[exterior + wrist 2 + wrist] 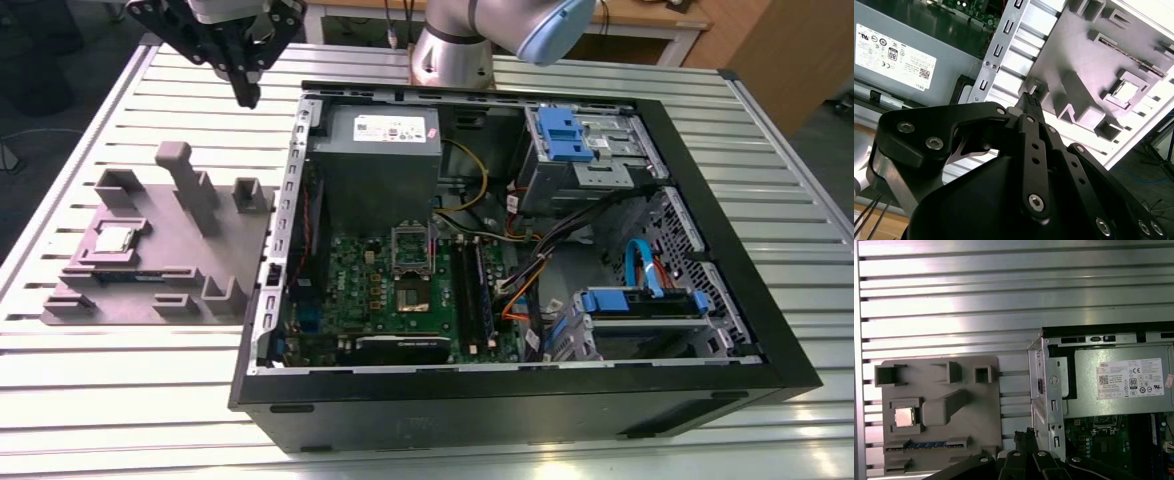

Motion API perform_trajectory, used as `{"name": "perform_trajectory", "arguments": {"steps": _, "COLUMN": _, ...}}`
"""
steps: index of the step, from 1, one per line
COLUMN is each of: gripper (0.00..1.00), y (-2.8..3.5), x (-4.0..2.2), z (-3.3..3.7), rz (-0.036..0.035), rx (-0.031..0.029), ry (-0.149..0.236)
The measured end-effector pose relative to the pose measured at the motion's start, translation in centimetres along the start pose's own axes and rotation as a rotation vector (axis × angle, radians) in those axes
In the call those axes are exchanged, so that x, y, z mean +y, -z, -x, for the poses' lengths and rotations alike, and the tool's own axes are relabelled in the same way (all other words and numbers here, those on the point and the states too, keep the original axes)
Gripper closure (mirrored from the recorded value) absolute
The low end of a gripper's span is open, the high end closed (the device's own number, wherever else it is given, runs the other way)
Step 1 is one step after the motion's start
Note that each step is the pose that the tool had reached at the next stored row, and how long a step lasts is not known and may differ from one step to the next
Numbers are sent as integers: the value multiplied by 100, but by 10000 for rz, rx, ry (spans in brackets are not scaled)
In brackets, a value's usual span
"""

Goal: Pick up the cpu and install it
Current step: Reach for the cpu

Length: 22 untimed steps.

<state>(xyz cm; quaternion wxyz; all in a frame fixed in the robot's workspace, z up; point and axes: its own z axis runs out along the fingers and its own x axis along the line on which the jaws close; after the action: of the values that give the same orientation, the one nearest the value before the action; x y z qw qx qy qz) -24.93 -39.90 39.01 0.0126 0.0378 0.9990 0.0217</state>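
Slatted metal bench (134, 380), carrying two items. Item one, by the bench's edge at the exterior view's left: grey moulded fixture (234, 240) with raised posts and recesses. The cpu (115, 238) lies flat in a square recess of this fixture, shiny top up, well apart from the case; it also appears in both wrist views (1126, 91) (904, 416). The first wrist view adds a blue-marked strip (926, 445) in a slot just beside that recess. Above the gap between fixture and case hangs the black gripper (247, 98), tips pressed together and pinching nothing; the second wrist view (1029, 98) gives its linkage and screws at close range. Item two, from the bench's middle to the exterior view's right: open black computer case (534, 390). Contents: grey power supply (380, 160) bearing a white label (387, 128) with black print and marks; green motherboard (360, 280) with its metal socket frame (411, 290). The exterior view further records two blue drive caddies (558, 135) (641, 300), loose cables, and the arm's silver base (454, 55) at the bench's far edge.
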Motion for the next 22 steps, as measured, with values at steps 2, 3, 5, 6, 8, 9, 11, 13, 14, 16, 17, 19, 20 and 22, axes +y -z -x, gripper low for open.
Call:
{"name": "perform_trajectory", "arguments": {"steps": 2, "gripper": 90, "y": 0, "x": 0, "z": -2, "rz": 0, "rx": 0, "ry": -1}}
{"name": "perform_trajectory", "arguments": {"steps": 3, "gripper": 90, "y": 0, "x": 0, "z": -2, "rz": 0, "rx": 0, "ry": -1}}
{"name": "perform_trajectory", "arguments": {"steps": 5, "gripper": 90, "y": 0, "x": 0, "z": -5, "rz": 0, "rx": 0, "ry": -1}}
{"name": "perform_trajectory", "arguments": {"steps": 6, "gripper": 90, "y": 1, "x": -1, "z": -8, "rz": -1, "rx": 0, "ry": -2}}
{"name": "perform_trajectory", "arguments": {"steps": 8, "gripper": 90, "y": 0, "x": -1, "z": -15, "rz": 0, "rx": 0, "ry": -2}}
{"name": "perform_trajectory", "arguments": {"steps": 9, "gripper": 90, "y": 1, "x": -1, "z": -19, "rz": -1, "rx": 0, "ry": -1}}
{"name": "perform_trajectory", "arguments": {"steps": 11, "gripper": 90, "y": 1, "x": -2, "z": -29, "rz": 0, "rx": 0, "ry": -1}}
{"name": "perform_trajectory", "arguments": {"steps": 13, "gripper": 90, "y": 1, "x": -3, "z": -39, "rz": -1, "rx": 0, "ry": -1}}
{"name": "perform_trajectory", "arguments": {"steps": 14, "gripper": 90, "y": 1, "x": -3, "z": -43, "rz": 0, "rx": 0, "ry": -1}}
{"name": "perform_trajectory", "arguments": {"steps": 16, "gripper": 90, "y": 2, "x": -4, "z": -53, "rz": 0, "rx": 0, "ry": -1}}
{"name": "perform_trajectory", "arguments": {"steps": 17, "gripper": 90, "y": 2, "x": -4, "z": -58, "rz": -1, "rx": 0, "ry": -1}}
{"name": "perform_trajectory", "arguments": {"steps": 19, "gripper": 90, "y": 2, "x": -5, "z": -69, "rz": 0, "rx": 0, "ry": -1}}
{"name": "perform_trajectory", "arguments": {"steps": 20, "gripper": 90, "y": 2, "x": -6, "z": -75, "rz": 0, "rx": 0, "ry": 0}}
{"name": "perform_trajectory", "arguments": {"steps": 22, "gripper": 90, "y": 2, "x": -6, "z": -86, "rz": 0, "rx": 0, "ry": -1}}
